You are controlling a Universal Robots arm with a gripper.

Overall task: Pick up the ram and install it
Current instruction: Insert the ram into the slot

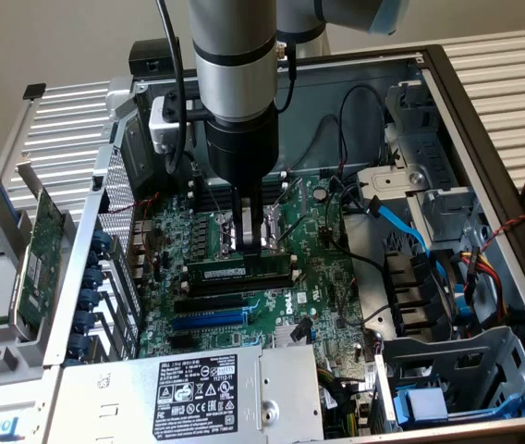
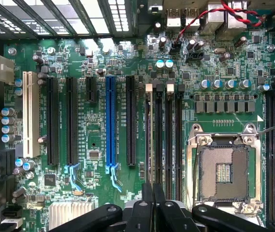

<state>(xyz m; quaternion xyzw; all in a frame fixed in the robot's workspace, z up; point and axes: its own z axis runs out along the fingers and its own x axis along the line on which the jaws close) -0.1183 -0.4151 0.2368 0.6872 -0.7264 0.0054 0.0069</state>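
My worry is a crooked seat. If the ram [image 1: 235, 272] sits tilted among the memory slots [image 2: 159, 140], pressure from the gripper [image 1: 251, 242] could flex it or leave a clip unlatched. The jaws are pinched nearly together just above it; I cannot tell whether they clamp it. It is a narrow green stick with a white label, on edge beside the CPU socket [image 2: 223, 172].
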